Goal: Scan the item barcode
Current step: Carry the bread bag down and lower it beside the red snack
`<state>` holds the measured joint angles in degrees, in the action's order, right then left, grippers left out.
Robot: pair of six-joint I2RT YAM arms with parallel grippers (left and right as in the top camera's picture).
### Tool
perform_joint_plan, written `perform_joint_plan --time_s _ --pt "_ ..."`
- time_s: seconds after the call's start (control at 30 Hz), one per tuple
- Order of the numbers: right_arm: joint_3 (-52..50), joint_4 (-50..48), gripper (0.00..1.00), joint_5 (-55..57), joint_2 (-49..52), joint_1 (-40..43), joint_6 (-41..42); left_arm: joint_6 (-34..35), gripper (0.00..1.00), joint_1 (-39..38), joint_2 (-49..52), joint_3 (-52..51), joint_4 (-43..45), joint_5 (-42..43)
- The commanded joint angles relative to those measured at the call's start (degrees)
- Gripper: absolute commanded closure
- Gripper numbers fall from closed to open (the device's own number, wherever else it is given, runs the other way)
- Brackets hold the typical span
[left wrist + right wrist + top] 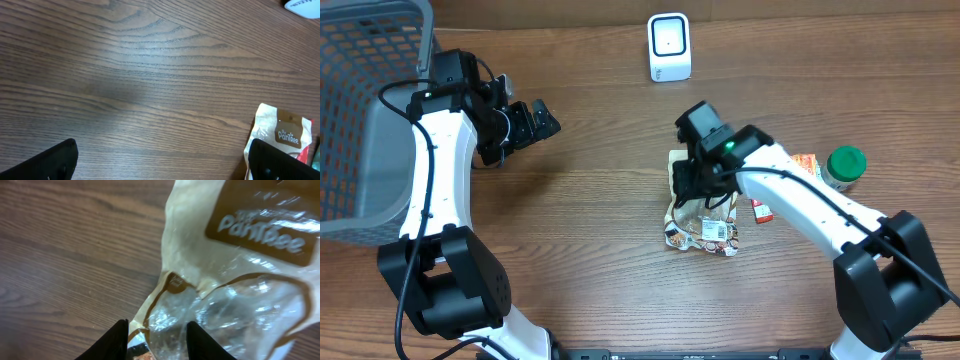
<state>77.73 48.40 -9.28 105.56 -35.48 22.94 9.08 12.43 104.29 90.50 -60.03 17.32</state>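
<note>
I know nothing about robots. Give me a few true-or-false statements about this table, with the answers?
1. The left gripper is open and holds nothing. True.
2. The snack bag lies in the basket. False: it lies on the table, well apart from the basket.
3. The right gripper is at the snack bag. True.
4. The jar has a red lid. False: the lid is green.
</note>
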Motion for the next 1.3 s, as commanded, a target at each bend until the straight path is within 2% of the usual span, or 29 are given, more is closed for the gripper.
perform_joint_plan --time_s 0.0,0.3,0.63,1.27 --pt "-3.3 -2.1 0.61 3.0 0.0 -1.7 3.7 0.3 0.00 -0.1 0.6 1.1 0.1 0.0" --pt "-9.4 -5.4 0.61 5.5 0.0 -2.7 5.2 0.3 0.00 -0.1 0.6 1.1 0.1 0.0" --pt "-9.5 -2.5 0.60 14.7 0.0 -2.7 4.2 0.3 0.00 -0.1 0.6 1.1 0.1 0.0" --pt "-9.5 -3.4 0.60 21.8 0.0 -2.7 3.5 0.3 0.00 -0.1 0.6 1.1 0.1 0.0"
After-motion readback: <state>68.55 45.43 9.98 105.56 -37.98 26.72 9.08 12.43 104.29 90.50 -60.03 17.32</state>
